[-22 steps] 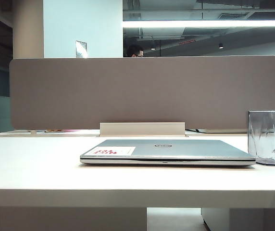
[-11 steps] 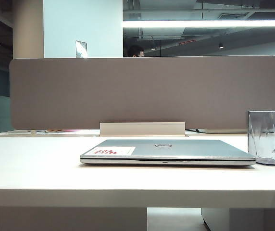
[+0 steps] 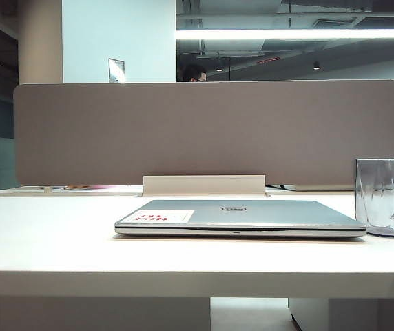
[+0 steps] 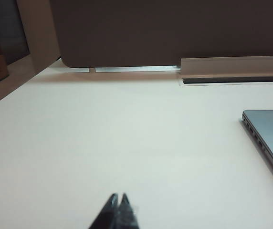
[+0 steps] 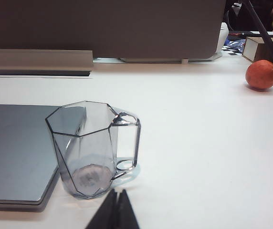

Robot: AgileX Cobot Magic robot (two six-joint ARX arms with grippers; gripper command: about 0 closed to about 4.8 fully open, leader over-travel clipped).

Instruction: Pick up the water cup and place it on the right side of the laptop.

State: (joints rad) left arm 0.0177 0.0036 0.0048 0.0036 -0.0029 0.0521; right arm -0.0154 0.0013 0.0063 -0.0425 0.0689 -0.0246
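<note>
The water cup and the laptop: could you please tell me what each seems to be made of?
The water cup looks like clear smoky-grey plastic, though glass is possible: you see through its glossy faceted walls to the base. The laptop lid looks like matte silver-grey metal or painted plastic, with an even, dull sheen. Both grippers, left and right, are shut, touching neither.

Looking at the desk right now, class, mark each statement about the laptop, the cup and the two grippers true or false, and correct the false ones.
1. The laptop lies with its lid open. False: the lid is closed flat.
2. The water cup stands upright beside the laptop's right edge. True.
3. The right gripper grips the cup's handle. False: its jaws are shut on nothing, just short of the cup.
4. The left gripper is shut over bare desk, left of the laptop. True.
5. The cup is full of water. False: it looks empty.
</note>
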